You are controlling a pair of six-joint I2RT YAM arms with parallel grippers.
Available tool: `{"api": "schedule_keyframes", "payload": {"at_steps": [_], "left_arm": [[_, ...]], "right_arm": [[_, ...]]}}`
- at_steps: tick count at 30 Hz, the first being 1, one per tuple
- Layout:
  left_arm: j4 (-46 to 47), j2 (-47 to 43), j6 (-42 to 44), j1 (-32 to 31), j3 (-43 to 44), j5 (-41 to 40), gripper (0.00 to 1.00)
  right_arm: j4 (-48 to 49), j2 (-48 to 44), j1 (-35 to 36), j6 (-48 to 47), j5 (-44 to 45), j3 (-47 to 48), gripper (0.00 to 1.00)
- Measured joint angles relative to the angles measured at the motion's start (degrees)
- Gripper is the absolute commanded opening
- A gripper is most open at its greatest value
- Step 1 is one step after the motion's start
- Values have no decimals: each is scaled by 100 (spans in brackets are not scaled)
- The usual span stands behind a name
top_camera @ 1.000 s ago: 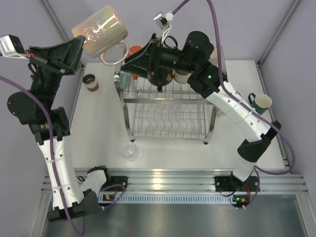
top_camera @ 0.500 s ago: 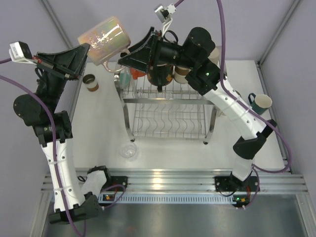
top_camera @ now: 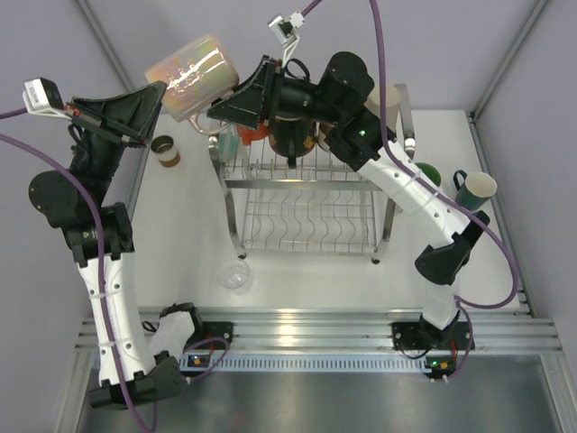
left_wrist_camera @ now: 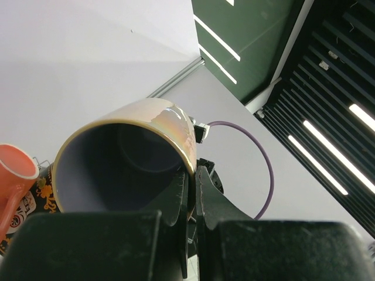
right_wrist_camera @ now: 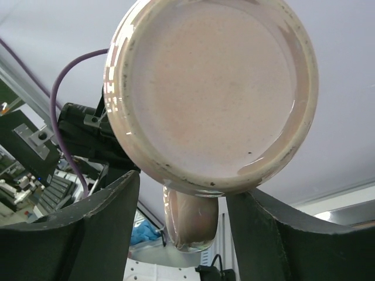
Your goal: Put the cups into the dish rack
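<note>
Two-tier chrome wire dish rack (top_camera: 311, 183): black patterned mug (top_camera: 290, 140) and others on the upper tier. Pearly pink glazed mug (top_camera: 191, 75): aloft beyond the rack's far-left corner, rim pinched by left gripper (top_camera: 155, 97); right gripper (top_camera: 225, 106) spread around its handle. Unloaded beside the rack: clear tumbler (top_camera: 235, 276), brown paper cup (top_camera: 165, 151), teal mug (top_camera: 475, 188).

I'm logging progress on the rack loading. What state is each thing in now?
pink mug: in the air, tipped on its side.
left gripper: shut on the pink mug's rim.
right gripper: open, fingers either side of the mug's handle.
dish rack: upright, cups at the back of its top tier.
clear cup: upright on the table, not loaded.
paper cup: upright on the table, not loaded.
teal mug: upright on the table, not loaded.
</note>
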Motion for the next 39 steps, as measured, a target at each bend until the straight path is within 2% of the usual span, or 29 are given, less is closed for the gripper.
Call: {"api": "schedule_keyframes", "payload": {"at_steps": [3, 12, 20, 23, 24, 27, 32, 35, 39], "left_arm": [[0, 0, 20, -7, 0, 2, 0], [4, 35, 138, -131, -2, 24, 0], [17, 116, 422, -584, -4, -282, 0], [103, 203, 621, -970, -11, -529, 0], [146, 243, 706, -1123, -11, -629, 0], [251, 313, 968, -1506, -13, -979, 0], [223, 339, 1110, -1685, -50, -1156, 0], [229, 341, 1119, -1755, -50, -1097, 0], [264, 374, 1137, -1803, -52, -986, 0]], "right_arm": [[42, 52, 9, 61, -13, 0, 56], [138, 74, 96, 260, -57, 0, 54], [184, 85, 122, 332, -68, -9, 52], [177, 92, 138, 354, -63, -28, 46], [175, 92, 138, 358, -52, -55, 38], [181, 83, 114, 356, 22, -208, 25], [496, -199, 57, 380, 85, -691, 23], [507, -372, 35, 328, 122, -892, 0], [634, -540, -7, 293, 118, -1174, 0]]}}
